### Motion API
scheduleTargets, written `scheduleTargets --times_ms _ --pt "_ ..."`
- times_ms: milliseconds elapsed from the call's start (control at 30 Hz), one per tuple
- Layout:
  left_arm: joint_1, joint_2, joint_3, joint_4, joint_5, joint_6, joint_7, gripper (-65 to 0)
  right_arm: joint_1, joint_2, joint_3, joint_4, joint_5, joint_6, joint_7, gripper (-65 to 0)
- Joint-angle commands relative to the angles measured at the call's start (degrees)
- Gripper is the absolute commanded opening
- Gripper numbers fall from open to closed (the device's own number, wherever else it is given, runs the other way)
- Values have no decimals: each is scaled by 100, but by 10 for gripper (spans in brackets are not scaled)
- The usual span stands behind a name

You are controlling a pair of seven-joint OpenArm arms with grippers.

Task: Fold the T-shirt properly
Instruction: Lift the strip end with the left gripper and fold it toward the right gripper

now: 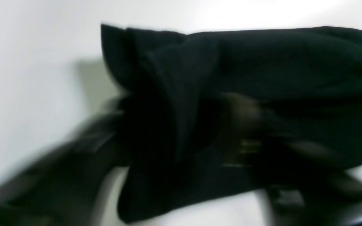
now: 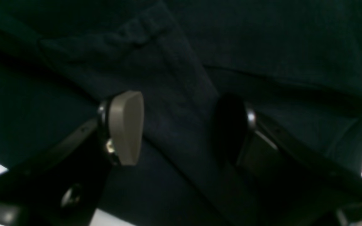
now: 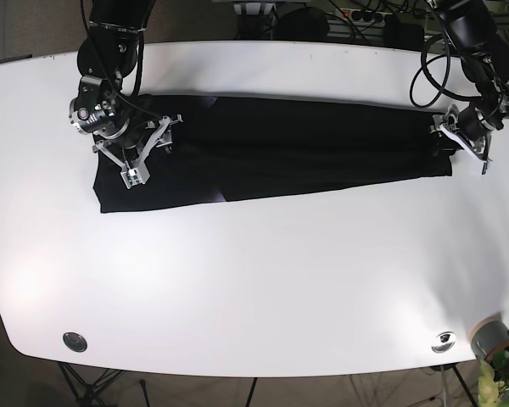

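The black T-shirt (image 3: 271,151) lies as a long band across the far half of the white table (image 3: 263,280). My right gripper (image 3: 153,149) hovers over its left end. In the right wrist view it (image 2: 181,128) is open, its grey pad (image 2: 127,127) and dark pad (image 2: 229,125) straddling a hemmed fold of cloth (image 2: 174,78). My left gripper (image 3: 458,140) is at the shirt's right end. The left wrist view is blurred; its fingers (image 1: 83,150) look spread, with a bunched, raised fold of shirt (image 1: 168,110) between them.
Cables (image 3: 433,68) hang behind the left arm at the back right. Two round metal fittings (image 3: 75,342) (image 3: 444,341) sit near the table's front edge, and a small pot (image 3: 490,337) stands off the front right corner.
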Motion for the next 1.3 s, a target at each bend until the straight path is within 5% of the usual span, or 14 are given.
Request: scheduleTargets --times_ms 0,67,400,600,933,1267 --pt "-12 -74 -3 36 59 7 126 -528 48 28 8 116 39 31 43 -279" --pt "-39 -74 32 71 59 7 135 -581 48 28 8 116 39 31 43 -279" --pt "128 -30 243 1935 59 7 152 -561 48 28 8 116 39 31 43 -279" --pt "172 515 287 3086 85 7 478 -561 57 28 8 116 39 31 43 -279" --pt "-12 1333 1650 3385 77 7 627 -558 57 28 8 98 39 31 51 -279" --pt "-425 1922 2722 3025 85 733 610 -558 48 28 8 116 39 31 43 -279"
